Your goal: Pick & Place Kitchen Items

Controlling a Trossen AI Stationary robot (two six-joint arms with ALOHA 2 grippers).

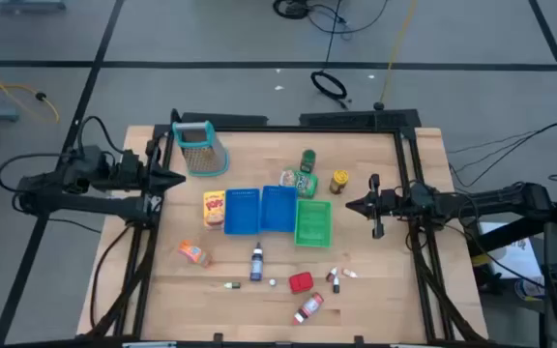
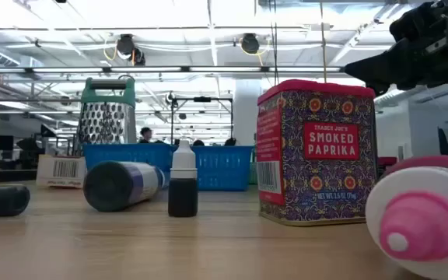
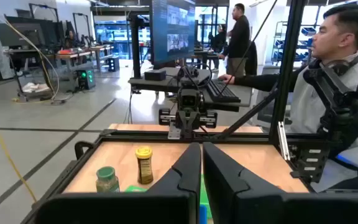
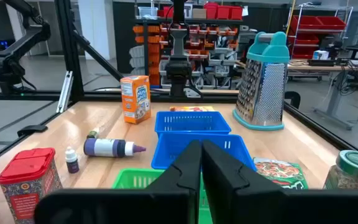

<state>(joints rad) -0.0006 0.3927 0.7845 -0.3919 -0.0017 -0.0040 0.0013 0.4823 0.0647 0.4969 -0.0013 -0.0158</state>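
Both grippers are closed and empty: the left gripper [image 1: 180,179] hovers at the table's [image 1: 375,300] left edge, the right gripper [image 1: 348,205] at its right edge, each arm stretched level toward the blue trays [image 1: 259,210] in the middle. The yellow box [image 1: 215,209] touches those trays' left side, half hidden behind them in the right wrist view. Below the trays lie the orange packet [image 1: 193,253], a purple bottle [image 1: 256,262] and the red paprika tin [image 1: 301,282]. The grater [image 1: 199,148] stands above the trays. A seated person [image 3: 344,68] shows beyond the table.

Table [image 1: 375,290] matt pale wood; grater [image 4: 263,87] shiny perforated metal; trays [image 4: 194,124] glossy plastic; paprika tin [image 2: 317,152] printed metal.
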